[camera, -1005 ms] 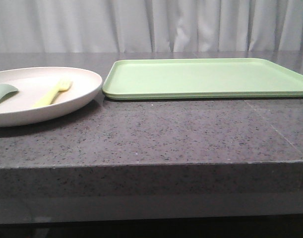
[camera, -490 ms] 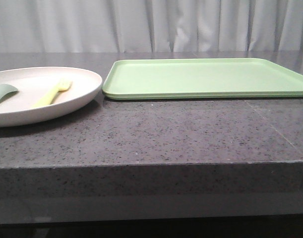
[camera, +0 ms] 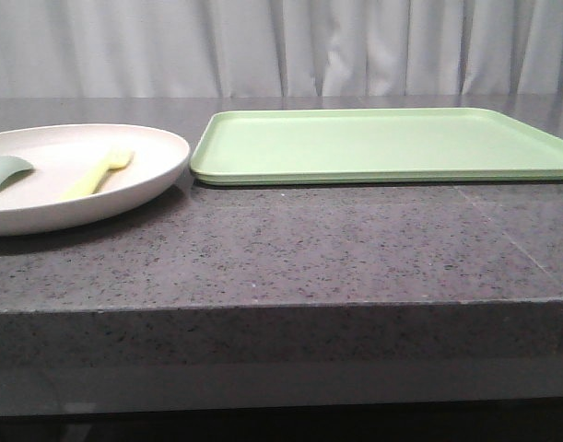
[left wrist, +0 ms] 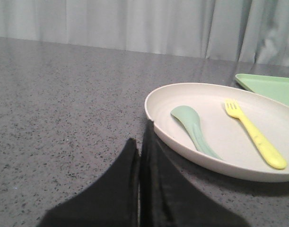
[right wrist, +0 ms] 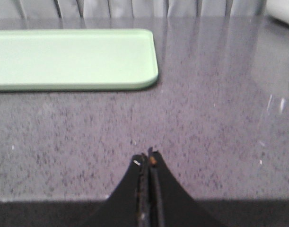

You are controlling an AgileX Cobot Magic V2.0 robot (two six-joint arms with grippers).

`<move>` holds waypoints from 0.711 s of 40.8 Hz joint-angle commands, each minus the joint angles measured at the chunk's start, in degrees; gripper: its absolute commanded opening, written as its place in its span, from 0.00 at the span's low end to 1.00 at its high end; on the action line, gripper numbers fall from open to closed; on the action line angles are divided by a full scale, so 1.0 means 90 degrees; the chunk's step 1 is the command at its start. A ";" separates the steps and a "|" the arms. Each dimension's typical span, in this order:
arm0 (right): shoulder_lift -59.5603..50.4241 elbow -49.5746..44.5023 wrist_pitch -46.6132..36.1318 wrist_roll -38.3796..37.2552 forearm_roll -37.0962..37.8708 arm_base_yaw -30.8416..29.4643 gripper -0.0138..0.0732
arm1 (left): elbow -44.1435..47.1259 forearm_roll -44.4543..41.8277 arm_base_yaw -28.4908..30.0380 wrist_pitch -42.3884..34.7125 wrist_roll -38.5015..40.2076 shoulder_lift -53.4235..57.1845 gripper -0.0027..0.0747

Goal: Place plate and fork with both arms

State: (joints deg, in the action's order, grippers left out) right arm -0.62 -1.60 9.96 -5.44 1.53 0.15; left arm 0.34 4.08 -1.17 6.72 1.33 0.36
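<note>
Inside the cream plate (left wrist: 182, 97) lies a pale yellow fork (left wrist: 255, 135).

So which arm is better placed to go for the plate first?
Left, probably. Its shut claw sits right beside the plate rim, while the right claw faces bare counter near the tray.

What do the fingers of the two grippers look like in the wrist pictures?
Both grippers have flat black fingers that narrow toward the tip. The left gripper looks plain matte black. The right gripper shows small pale and brownish specks at its tips. No cables or markings are visible.
</note>
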 commanded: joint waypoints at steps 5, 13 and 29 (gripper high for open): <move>-0.0117 0.0027 -0.1185 0.0040 0.0052 -0.0047 0.08 | 0.0013 0.0005 0.0013 -0.0938 0.0045 0.0126 0.01; -0.0117 0.0276 -0.1266 0.0040 0.0052 -0.0047 0.08 | 0.0013 0.0017 0.0013 -0.2149 0.0045 0.0126 0.01; 0.0088 0.1874 -0.0264 0.0040 0.0052 -0.0047 0.08 | -0.1003 0.0017 0.0013 -0.2441 0.0045 -0.0077 0.01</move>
State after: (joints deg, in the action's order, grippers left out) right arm -0.62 9.97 7.87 -5.44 1.53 0.15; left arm -3.33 4.08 -1.17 -13.24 1.33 0.36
